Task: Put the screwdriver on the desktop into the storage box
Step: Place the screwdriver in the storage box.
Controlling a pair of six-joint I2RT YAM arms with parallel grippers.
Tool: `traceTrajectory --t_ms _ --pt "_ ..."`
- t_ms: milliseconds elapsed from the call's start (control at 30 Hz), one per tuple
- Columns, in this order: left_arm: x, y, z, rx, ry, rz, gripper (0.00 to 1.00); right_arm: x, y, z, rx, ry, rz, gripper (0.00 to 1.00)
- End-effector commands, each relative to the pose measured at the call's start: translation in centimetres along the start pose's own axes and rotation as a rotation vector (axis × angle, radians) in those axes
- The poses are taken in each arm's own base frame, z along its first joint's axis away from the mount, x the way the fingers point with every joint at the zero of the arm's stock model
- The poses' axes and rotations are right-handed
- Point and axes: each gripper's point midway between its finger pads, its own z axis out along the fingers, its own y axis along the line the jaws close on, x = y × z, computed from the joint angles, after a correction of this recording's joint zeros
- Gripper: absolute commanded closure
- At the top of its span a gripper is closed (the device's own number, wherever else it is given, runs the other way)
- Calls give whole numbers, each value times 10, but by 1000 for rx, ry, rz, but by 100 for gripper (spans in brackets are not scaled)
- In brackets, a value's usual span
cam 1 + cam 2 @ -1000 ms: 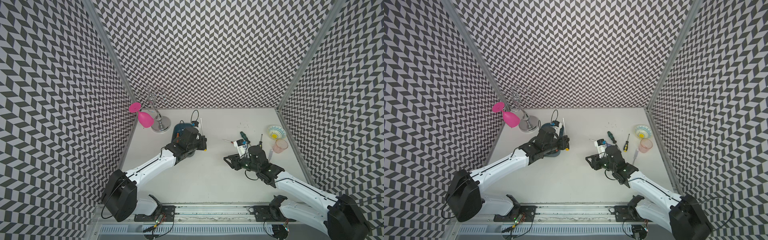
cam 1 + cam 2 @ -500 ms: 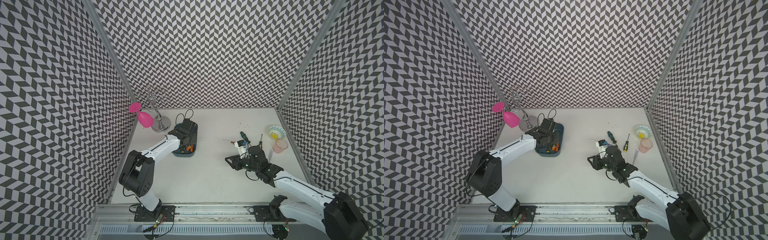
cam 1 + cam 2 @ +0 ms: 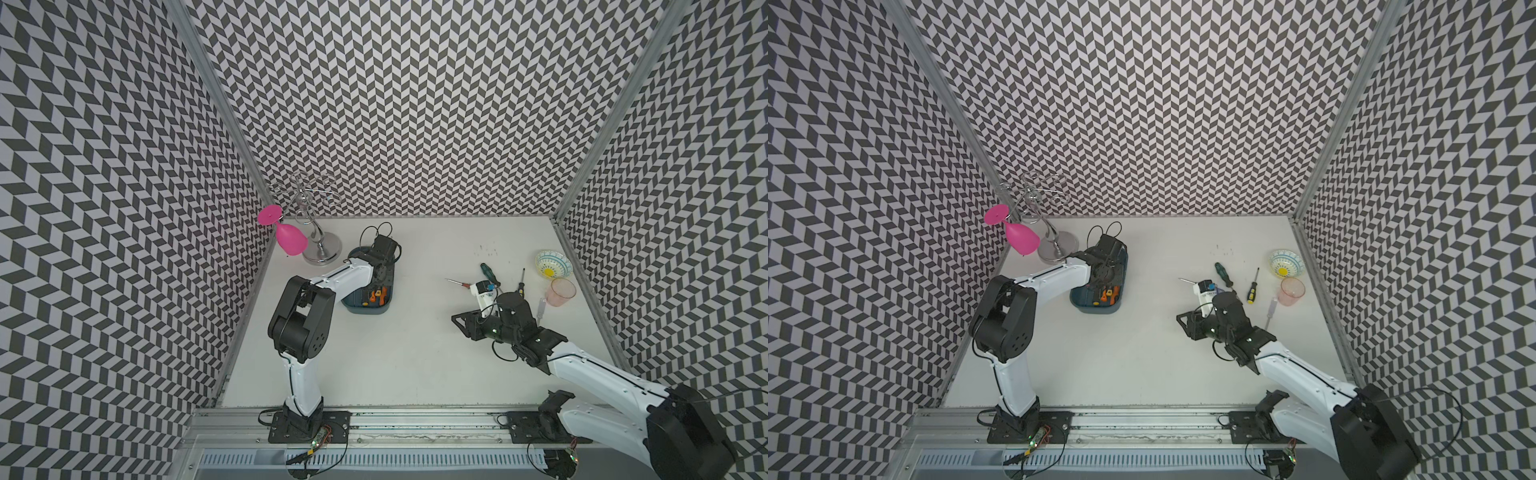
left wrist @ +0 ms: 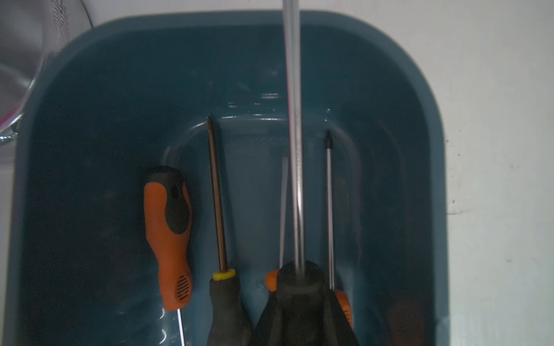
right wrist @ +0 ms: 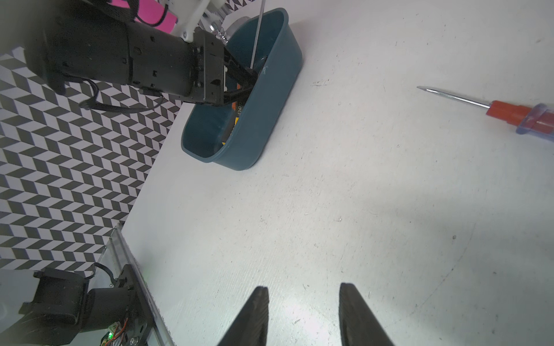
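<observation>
While held, screwdriver has silver shaft.

Desk: white, matt, fine scuffs & specks. Storage box: teal plastic, smooth, semi-gloss w/ highlights on floor. Long screwdriver: polished metal shaft, black matt handle. Orange-black screwdriver: handle matt, rubbery look, vented patch nr end. Red-collared screwdriver: bare metal shaft, clear glossy plastic handle. Glass rack: chromed metal, mirror finish. Pink goblet: glossy, plastic look. Front rail: bare aluminium, satin. Right gripper jaws: black, matt.
</observation>
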Motion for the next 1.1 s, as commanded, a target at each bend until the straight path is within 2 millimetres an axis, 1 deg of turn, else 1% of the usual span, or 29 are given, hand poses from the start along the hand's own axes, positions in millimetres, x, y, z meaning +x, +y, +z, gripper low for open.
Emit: traceTrajectory --t_ms 0,167,233,333,467,633,733,900,1067 --pt "3 5 4 -19 32 8 92 -4 -3 -1 5 -26 -9 58" --pt "8 4 11 -20 56 7 80 -3 -5 1 13 -20 -3 58" --pt "7 4 12 -19 57 4 71 -3 -6 0 16 -21 0 58" --pt "5 5 8 -27 55 -1 58 -2 -8 0 23 -23 1 58" --pt "-2 4 -4 -10 34 -9 51 -2 -9 0 32 -22 2 58" --pt "-14 2 -36 34 -28 -25 50 -3 -13 1 48 -23 4 58" --pt "-17 1 -55 71 -65 -34 50 -4 -14 1 56 -22 8 58" --pt "-16 -4 -85 144 -119 -54 48 -5 -15 2 63 -20 21 58" --pt "-12 -18 -117 255 -186 -70 44 -10 -14 3 73 -17 24 56"
